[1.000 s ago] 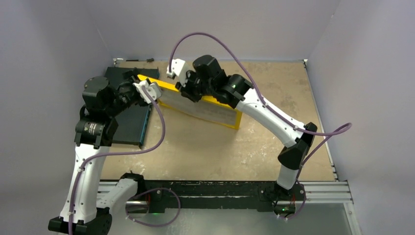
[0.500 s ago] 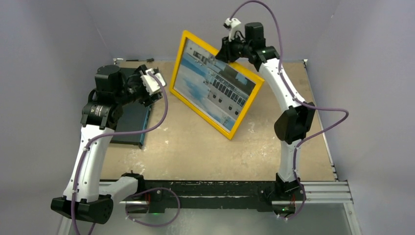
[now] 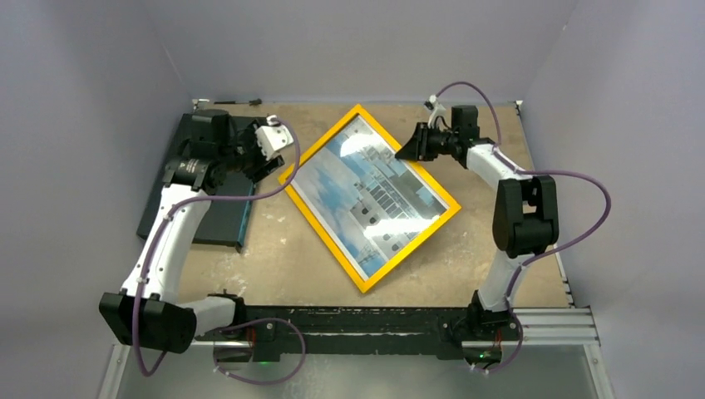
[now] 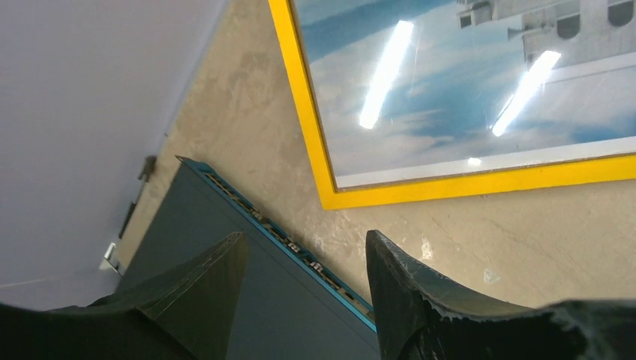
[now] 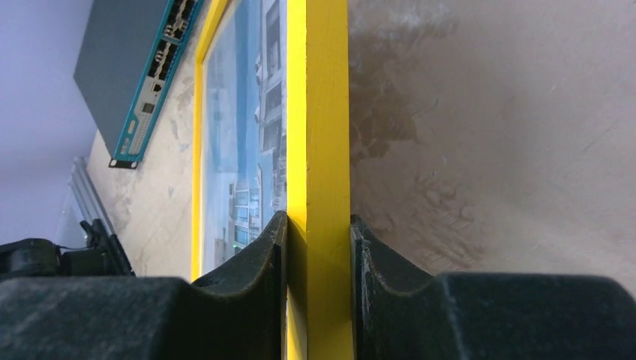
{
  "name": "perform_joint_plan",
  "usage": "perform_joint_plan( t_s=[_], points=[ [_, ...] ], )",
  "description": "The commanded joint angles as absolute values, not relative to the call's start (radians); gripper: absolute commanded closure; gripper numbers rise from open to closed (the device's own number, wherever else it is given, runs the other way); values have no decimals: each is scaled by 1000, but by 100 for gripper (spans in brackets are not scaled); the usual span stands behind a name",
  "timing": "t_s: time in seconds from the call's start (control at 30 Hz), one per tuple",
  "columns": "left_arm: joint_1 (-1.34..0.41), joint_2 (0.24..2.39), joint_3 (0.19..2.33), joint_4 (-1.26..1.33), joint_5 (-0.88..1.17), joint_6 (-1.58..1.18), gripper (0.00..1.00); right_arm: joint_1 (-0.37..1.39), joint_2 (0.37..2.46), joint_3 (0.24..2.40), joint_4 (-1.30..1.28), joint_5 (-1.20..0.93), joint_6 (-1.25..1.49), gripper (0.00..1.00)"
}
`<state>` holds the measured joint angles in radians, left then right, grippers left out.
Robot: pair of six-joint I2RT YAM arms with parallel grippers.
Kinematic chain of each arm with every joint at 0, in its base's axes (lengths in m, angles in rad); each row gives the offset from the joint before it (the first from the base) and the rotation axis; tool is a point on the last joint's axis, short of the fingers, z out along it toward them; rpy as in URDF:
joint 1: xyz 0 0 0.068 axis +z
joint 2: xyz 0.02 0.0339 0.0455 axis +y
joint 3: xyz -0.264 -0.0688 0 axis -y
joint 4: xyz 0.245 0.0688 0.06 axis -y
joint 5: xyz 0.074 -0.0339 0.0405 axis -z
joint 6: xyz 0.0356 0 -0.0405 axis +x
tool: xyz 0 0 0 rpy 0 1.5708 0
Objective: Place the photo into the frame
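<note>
Clamping the right gripper [image 5: 319,225] onto one long rail of the thin, bright yellow rectangular frame [image 5: 318,105], that arm has one finger on the picture side and one on the outer edge. The frame sits face up in the middle of the top view, its long axis running upper left to lower right, and the grip is near the middle of the upper-right rail. The glossy blue-sky-and-building photo [image 3: 370,195] shows inside it, so I'd say it's basically in.

The left gripper [image 4: 304,244] hangs spread and empty at upper left. It's over the edge of the dark flat slab [image 3: 212,216], near the frame's left corner but not touching. The right arm is the one in contact, so letting go onto the worn tan table [image 3: 465,274] is its call.
</note>
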<state>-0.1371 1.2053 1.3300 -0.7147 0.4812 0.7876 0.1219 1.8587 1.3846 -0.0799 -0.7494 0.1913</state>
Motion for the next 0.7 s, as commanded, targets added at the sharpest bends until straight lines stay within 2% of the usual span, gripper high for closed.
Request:
perform_joint_plan(
  t_s=[0.0,0.17,0.43,0.67],
  points=[
    [-127,1226,1274,-731,447,852,42,111,1780,1280,153,-819,234,93],
    [-128,1302,1225,-727,424,871,42,78,1748,1118,316,-750,349,92],
    [-128,1399,1208,-734,403,882,43,69,1698,957,473,-573,416,84],
    [-135,1445,1181,-730,410,850,43,62,1699,886,463,-475,390,67]
  ],
)
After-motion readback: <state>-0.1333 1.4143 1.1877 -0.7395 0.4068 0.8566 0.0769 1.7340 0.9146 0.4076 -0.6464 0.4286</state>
